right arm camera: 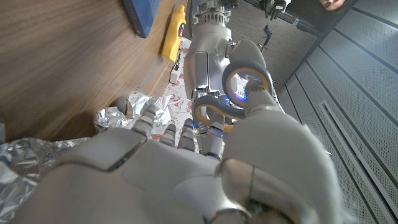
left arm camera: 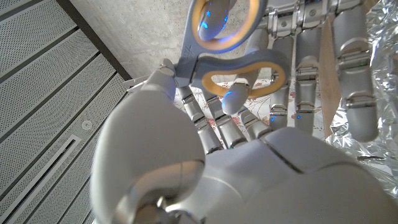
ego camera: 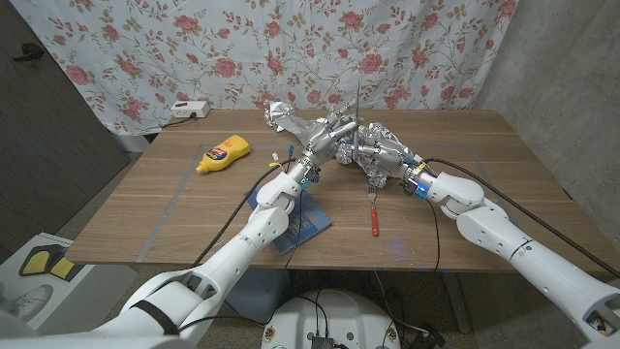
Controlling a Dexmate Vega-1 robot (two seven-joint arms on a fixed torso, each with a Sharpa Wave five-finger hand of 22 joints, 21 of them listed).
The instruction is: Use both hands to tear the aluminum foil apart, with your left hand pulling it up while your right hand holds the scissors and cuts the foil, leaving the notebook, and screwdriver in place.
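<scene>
Aluminum foil (ego camera: 289,118) is lying crumpled on the far middle part of the wooden table (ego camera: 174,213), and both hands are meeting above it. The right hand (ego camera: 387,163) is holding the scissors (ego camera: 356,107) upright, with the blades pointing up above the foil. In the right wrist view its thumb (right arm camera: 258,109) is sitting at one grey and yellow handle loop. The left hand (ego camera: 320,155) is reaching in just beside it and is pressing close to the scissors handles (left arm camera: 230,46). Its fingers are not gripping the foil. The blue notebook (ego camera: 312,225) is lying partly under the left arm, near the table's front edge. The red screwdriver (ego camera: 373,221) is lying just beside it. A yellow bottle (ego camera: 222,155) is lying well apart, on the left side of the table.
</scene>
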